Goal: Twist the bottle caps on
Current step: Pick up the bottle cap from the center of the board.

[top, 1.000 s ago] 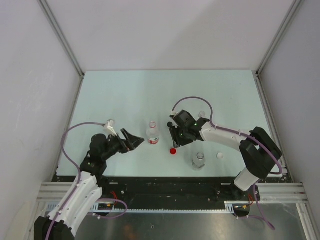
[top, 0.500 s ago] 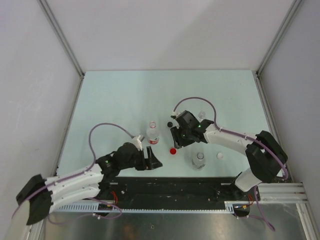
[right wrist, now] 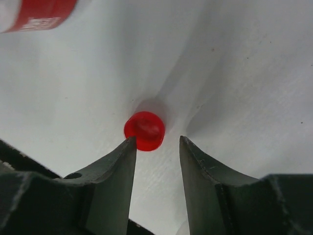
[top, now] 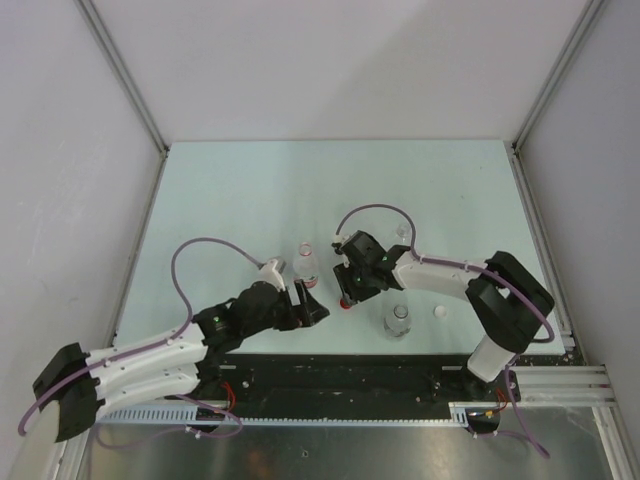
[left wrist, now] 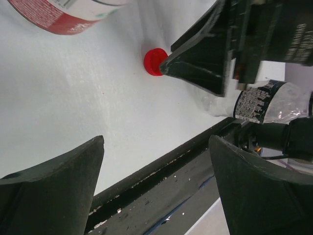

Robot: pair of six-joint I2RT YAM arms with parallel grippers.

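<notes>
Red cap lies just beyond right pincer tips, jaws narrowly apart, empty; left pincer wide, empty.

Open table far side; labelled bottle, left end effector close beside red cap.

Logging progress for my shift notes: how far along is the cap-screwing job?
Done: no cap visibly fitted. In hand: the open right end effector is poised at the small round red plastic cap, not gripped. Remaining: that cap, and the loose whitish round cap.
</notes>
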